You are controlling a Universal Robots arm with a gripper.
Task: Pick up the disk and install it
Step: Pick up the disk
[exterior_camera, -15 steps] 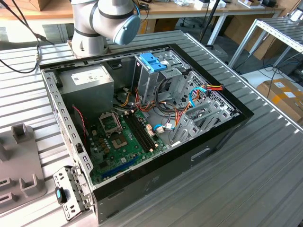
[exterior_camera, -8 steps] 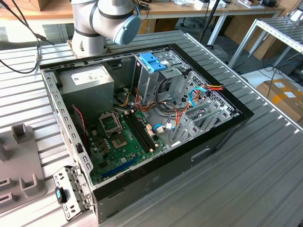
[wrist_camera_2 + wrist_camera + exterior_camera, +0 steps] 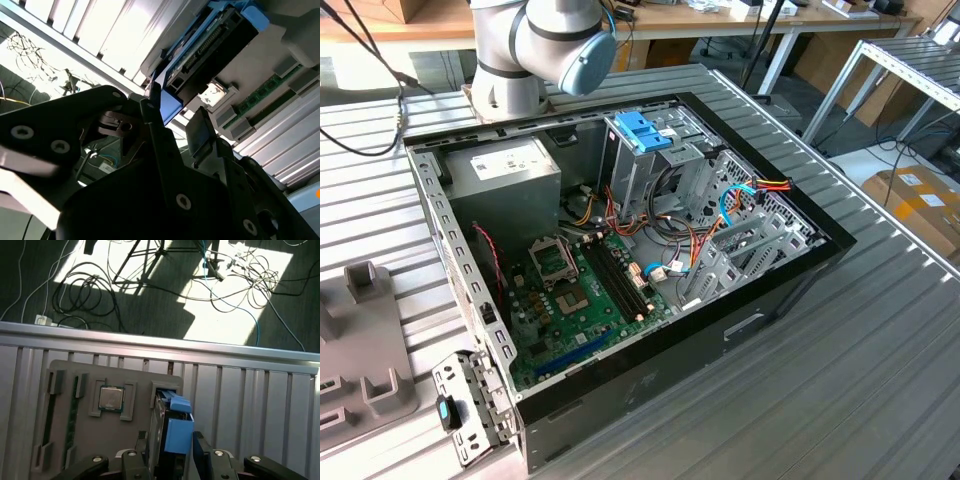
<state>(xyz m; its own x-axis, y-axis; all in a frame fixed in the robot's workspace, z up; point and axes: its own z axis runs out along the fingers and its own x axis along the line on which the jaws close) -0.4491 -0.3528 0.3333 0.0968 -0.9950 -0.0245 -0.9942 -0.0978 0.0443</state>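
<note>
Tray contents, as both wrist views showed you: the grey fixture tray [image 3: 135, 377] held four parts, each in its own recess.

- One disk [image 3: 175, 430], standing on edge in a slot at the tray's edge, with its blue side rail facing the camera.
- One processor chip [image 3: 110, 397], lying flat in a square pocket.
- Two memory sticks [image 3: 73, 410], each set in a narrow groove.

The gripper [image 3: 171, 447] straddled the disk. Its two fingers [image 3: 201, 452] were spread, one on each side of the blue rail, and a thin gap showed beside the rail. Nothing was lifted.

In the first wrist view you also saw the ribbed metal table [image 3: 250, 400] under the tray and loose cables [image 3: 235, 275] on the floor past it.

The exterior view gave you the open computer case [image 3: 770, 290]. It held one motherboard [image 3: 580, 290], one grey power-supply box [image 3: 505, 170] and one drive cage with a blue handle [image 3: 642, 130]. The arm's base joints [image 3: 540, 45] stood just behind the case.
</note>
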